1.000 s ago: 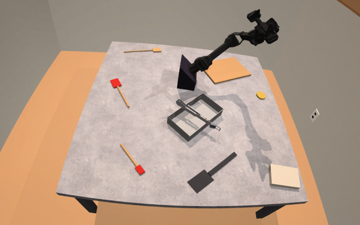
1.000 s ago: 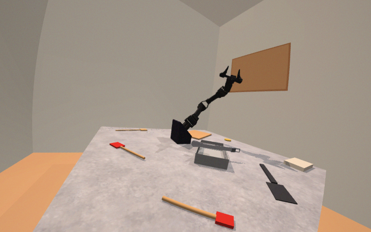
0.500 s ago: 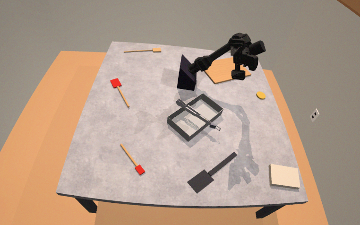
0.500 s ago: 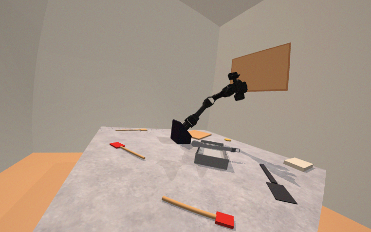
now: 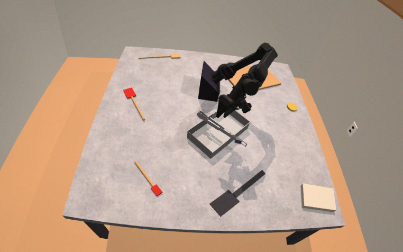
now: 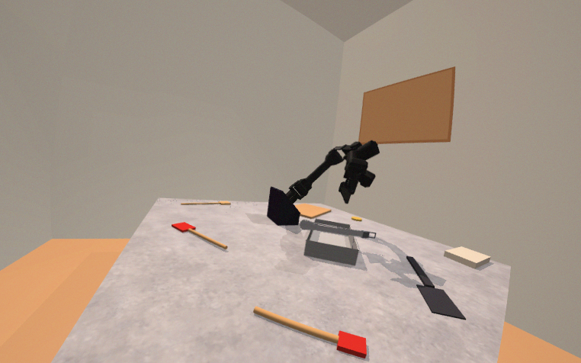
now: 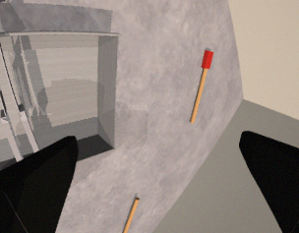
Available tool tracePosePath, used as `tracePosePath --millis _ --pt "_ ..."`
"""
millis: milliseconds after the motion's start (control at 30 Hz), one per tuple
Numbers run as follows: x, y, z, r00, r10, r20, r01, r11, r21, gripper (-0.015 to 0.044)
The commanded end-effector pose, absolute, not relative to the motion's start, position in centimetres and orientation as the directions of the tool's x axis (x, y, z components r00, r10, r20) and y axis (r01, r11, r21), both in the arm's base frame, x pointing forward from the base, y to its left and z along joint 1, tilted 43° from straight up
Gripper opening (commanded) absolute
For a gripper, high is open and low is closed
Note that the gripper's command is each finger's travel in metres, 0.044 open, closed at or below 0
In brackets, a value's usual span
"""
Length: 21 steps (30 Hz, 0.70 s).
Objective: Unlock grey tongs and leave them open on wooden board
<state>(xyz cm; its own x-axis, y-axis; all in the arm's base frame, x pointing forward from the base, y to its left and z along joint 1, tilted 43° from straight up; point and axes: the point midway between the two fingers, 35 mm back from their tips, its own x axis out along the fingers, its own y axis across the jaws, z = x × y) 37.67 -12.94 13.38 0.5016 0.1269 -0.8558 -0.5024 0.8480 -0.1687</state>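
Note:
The grey tongs lie across the roasting tin, long arms close together. Their rounded end is over the side nearer the arm's base, and the narrow end with a small loop sticks out past the opposite side. My gripper is open and empty, pointing down above the tin's back part in the top view. In the wrist view the tongs are at the far left, outside the gap between the fingers. The wooden board lies behind the arm, partly hidden by it in the top view.
A black spatula and a cream block lie toward the front right. A yellow disc is at the right. Two red-headed tools and a wooden one lie elsewhere.

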Motion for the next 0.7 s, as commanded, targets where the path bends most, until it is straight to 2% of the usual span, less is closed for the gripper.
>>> tracePosePath --millis 0,100,167,667 --pt "35.9 -9.3 8.8 0.332 0.378 -0.864 -0.653 0.753 0.079 0.0440" --pt "34.0 -6.3 6.2 0.197 0.577 -0.793 -0.716 0.637 0.286 0.0440" --pt "33.3 -5.1 5.4 0.149 0.652 -0.744 -0.726 0.583 0.365 0.0440" --pt "33.1 -5.4 4.8 0.144 0.661 -0.737 -0.726 0.576 0.375 0.0440"
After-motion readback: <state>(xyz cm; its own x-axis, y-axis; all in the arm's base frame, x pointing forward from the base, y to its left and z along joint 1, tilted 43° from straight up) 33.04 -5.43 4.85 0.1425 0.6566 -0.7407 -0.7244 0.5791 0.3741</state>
